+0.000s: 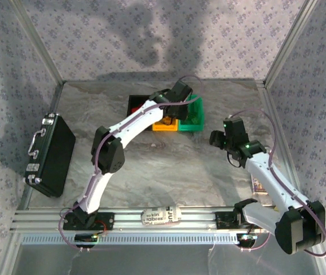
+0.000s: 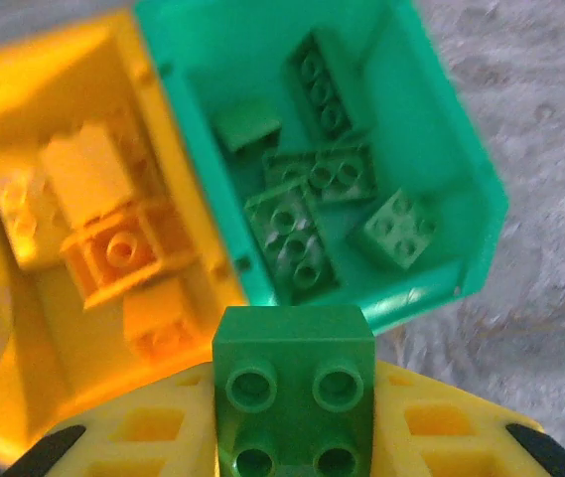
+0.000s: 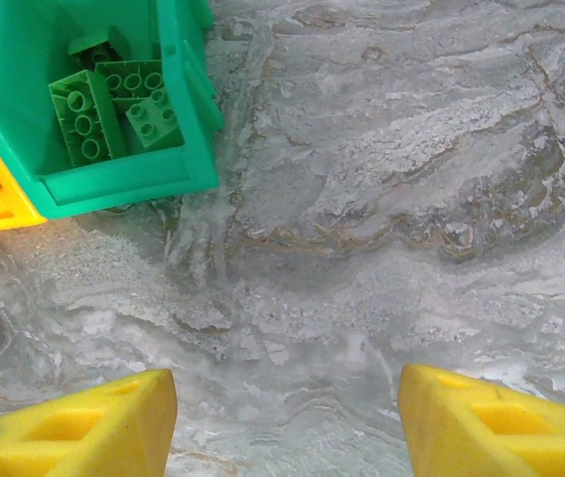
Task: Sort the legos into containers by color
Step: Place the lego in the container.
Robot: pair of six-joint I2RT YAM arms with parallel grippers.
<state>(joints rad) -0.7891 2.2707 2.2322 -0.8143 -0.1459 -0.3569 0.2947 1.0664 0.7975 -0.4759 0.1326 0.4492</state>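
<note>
Green lego (image 2: 294, 393), clamped in your left end effector (image 2: 292, 442), has the green bin (image 2: 466, 174) just ahead of it; your right end effector (image 3: 287, 422) stands apart.

Bright light throws soft shadows on the back wall (image 1: 151, 40); the orange-yellow bin (image 2: 14, 378) glares, blurred.

Green lego (image 2: 292, 368) pinched in the left gripper (image 2: 292, 432) is smooth, slightly glossy plastic, and the jaws look like matt yellow plastic. Green bin (image 2: 441, 109) and orange-yellow bin (image 2: 54, 70) are smooth, shinier plastic. Table (image 3: 411, 199) has a marbled stone-look finish with a low sheen. Black case (image 1: 54, 154) by the table's left edge looks matt, with a bright metal handle (image 1: 35, 143).
</note>
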